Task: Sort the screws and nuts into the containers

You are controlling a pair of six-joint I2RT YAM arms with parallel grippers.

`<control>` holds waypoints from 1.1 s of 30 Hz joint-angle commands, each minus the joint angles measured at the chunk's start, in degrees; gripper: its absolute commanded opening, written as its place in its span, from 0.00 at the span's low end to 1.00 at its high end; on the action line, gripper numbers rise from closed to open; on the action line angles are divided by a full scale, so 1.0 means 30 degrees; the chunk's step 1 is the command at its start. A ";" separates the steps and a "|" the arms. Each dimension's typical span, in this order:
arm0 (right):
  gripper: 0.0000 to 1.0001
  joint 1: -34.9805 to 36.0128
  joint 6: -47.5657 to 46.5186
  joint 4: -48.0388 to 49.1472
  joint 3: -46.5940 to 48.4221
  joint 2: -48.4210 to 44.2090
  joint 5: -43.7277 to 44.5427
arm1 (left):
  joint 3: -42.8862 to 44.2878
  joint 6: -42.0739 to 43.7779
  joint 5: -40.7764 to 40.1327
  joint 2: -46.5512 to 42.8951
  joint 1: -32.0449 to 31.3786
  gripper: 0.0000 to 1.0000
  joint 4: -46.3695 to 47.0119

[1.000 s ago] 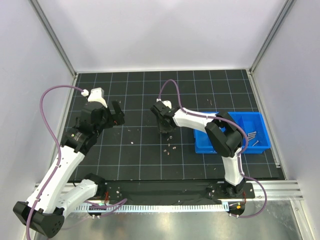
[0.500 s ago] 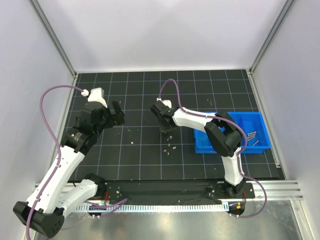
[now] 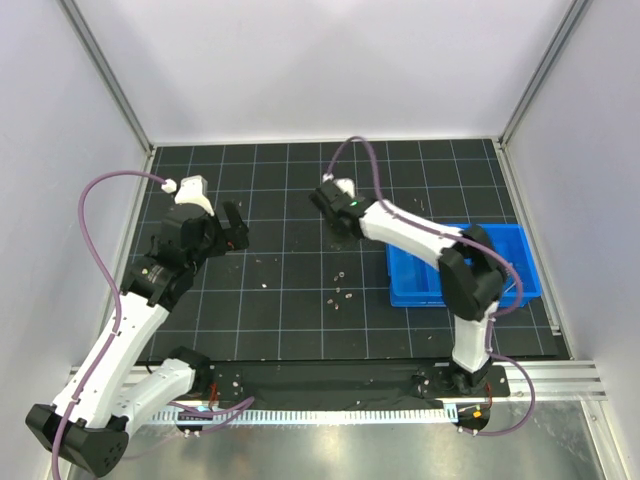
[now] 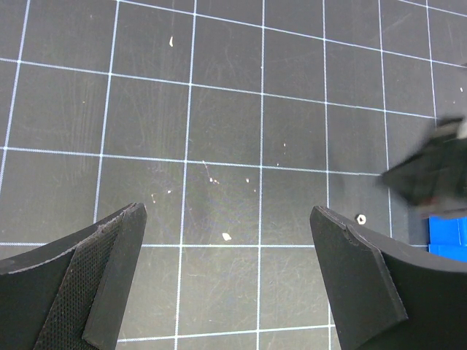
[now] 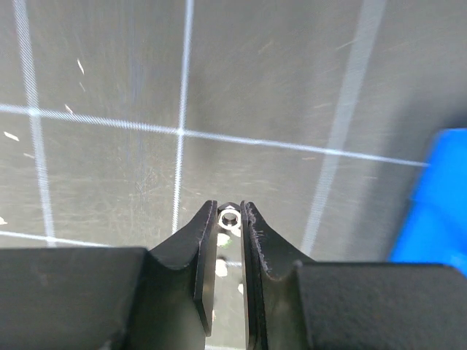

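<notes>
Now my right claw (image 5: 228, 213) pinches a nut (image 5: 230, 217), nearly closed, my left claw (image 4: 226, 240) gapes empty; next I'd carry the nut to the tray (image 3: 527, 242).

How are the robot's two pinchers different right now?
The left gripper has its jaws spread wide, but the right gripper has its jaws almost together. The left gripper holds nothing, while the right gripper pinches a tiny nut at its tips. The right gripper is also nearer the blue tray than the left gripper is. Both are black and hang over the grid mat.
</notes>
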 commanded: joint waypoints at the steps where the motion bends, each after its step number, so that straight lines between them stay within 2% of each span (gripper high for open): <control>1: 0.10 -0.1489 -0.0438 -0.1252 0.0927 -0.4045 0.1297 | 0.0029 -0.0080 0.0002 -0.0354 0.0038 1.00 0.0688; 5: 0.10 -0.3948 -0.0467 -0.1811 -0.0886 -0.6710 0.1884 | 0.0058 -0.0109 0.0090 -0.0413 0.0067 1.00 0.0747; 8: 0.10 -0.6321 -0.0379 -0.1811 -0.3750 -0.9170 0.2235 | 0.0029 -0.0109 0.0148 -0.0383 0.0038 1.00 0.0747; 14: 0.11 -1.0072 -0.0379 -0.0321 -0.7915 -1.1466 0.1828 | 0.0029 -0.0138 0.0265 -0.0267 0.0038 1.00 0.0747; 23: 0.17 -1.0253 -0.0584 0.0767 -0.8978 -1.0296 0.2674 | -0.0030 -0.0139 0.0295 -0.0120 0.0067 1.00 0.0805; 24: 0.22 -1.0253 -0.0701 0.0593 -0.8832 -1.0237 0.2618 | -0.0001 -0.0139 0.0266 -0.0091 0.0067 1.00 0.0834; 25: 0.35 -1.0282 -0.0731 0.0359 -0.8396 -1.0179 0.2414 | 0.0000 -0.0139 0.0266 -0.0091 0.0067 1.00 0.0806; 26: 0.44 -1.0224 -0.0731 0.0096 -0.8130 -1.0207 0.2122 | 0.0000 -0.0139 0.0266 -0.0062 0.0067 1.00 0.0805; 29: 0.60 -0.9816 -0.0731 -0.0813 -0.7049 -1.0702 0.2089 | 0.0000 -0.0139 0.0295 -0.0032 0.0038 1.00 0.0805; 30: 0.66 -0.8972 -0.0818 -0.1105 -0.6754 -1.0850 0.2438 | 0.0000 -0.0139 0.0295 -0.0032 0.0038 1.00 0.0805; 32: 0.71 -0.7594 -0.0790 -0.1400 -0.5700 -1.0853 0.2675 | 0.0000 -0.0139 0.0295 -0.0061 0.0067 0.99 0.0805; 33: 0.72 -0.5992 -0.0645 -0.1662 -0.5319 -1.0736 0.2821 | 0.0000 -0.0139 0.0295 -0.0061 0.0038 1.00 0.0805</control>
